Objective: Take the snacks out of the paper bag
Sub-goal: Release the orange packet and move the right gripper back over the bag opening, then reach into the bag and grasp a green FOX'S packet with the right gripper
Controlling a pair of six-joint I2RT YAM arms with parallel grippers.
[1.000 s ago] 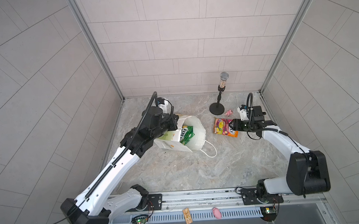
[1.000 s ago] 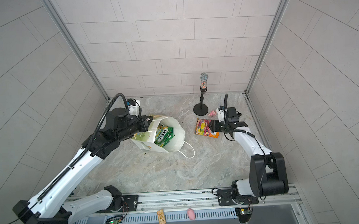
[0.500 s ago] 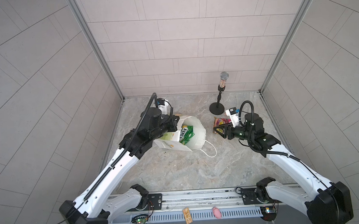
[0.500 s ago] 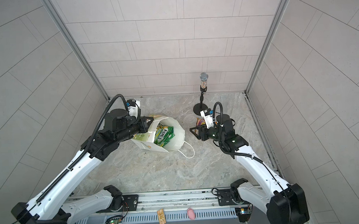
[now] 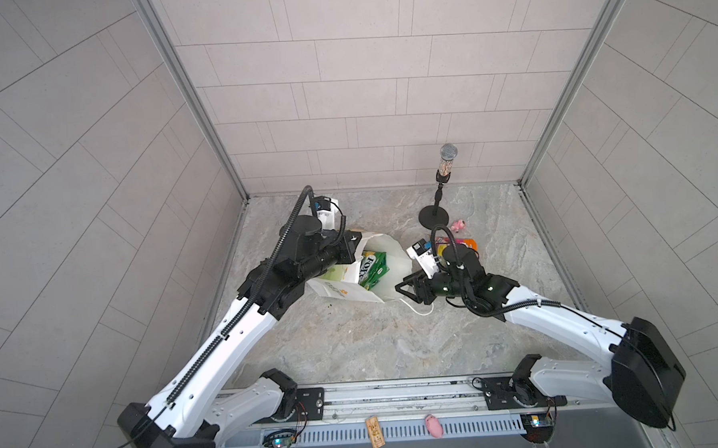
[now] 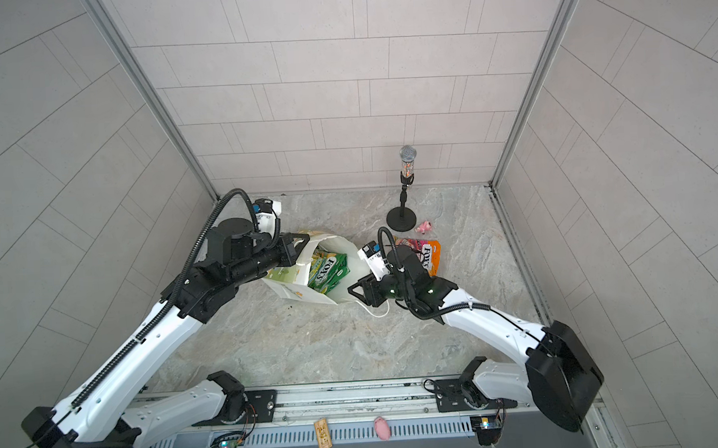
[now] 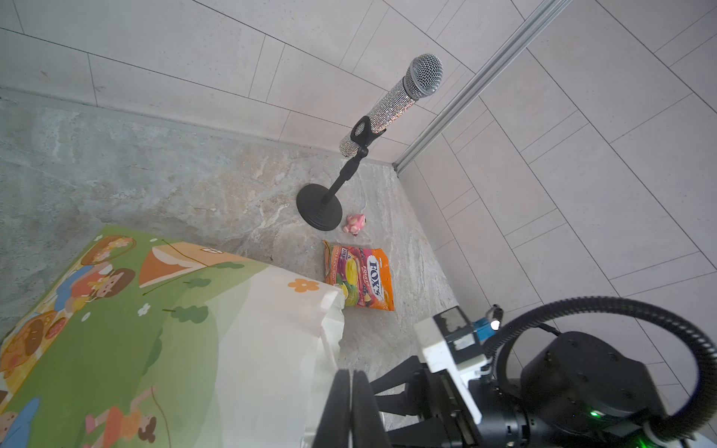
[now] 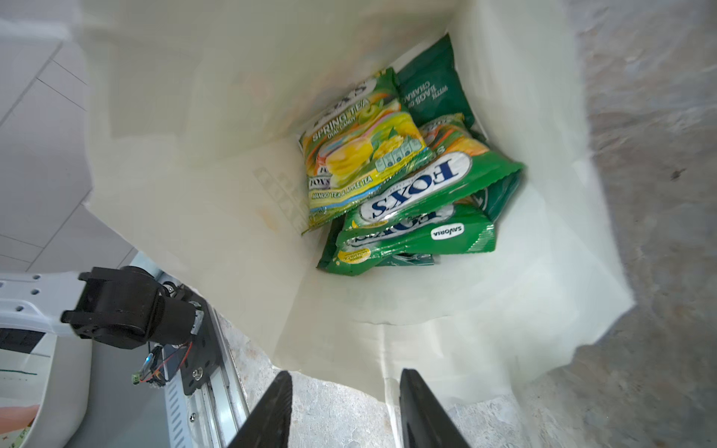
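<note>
Left jaws: clenched at the paper bag [image 5: 339, 288] rim, seemingly pinching it | Right jaws: released, you see them apart just outside the bag's mouth | Bag: centre of frame, tipped on your bench [image 5: 354, 337] | Green snacks [image 8: 407, 186] inside; orange FOX'S packet [image 6: 433, 251] out, right of the bag

2 overhead, 2 wrist close-ups

White paper bag [image 5: 339, 290] tipped on its side, mouth open, green FOX'S packets [image 6: 328, 270] stacked inside, orange FOX'S packet [image 7: 361, 277] lying flat just outside
</note>
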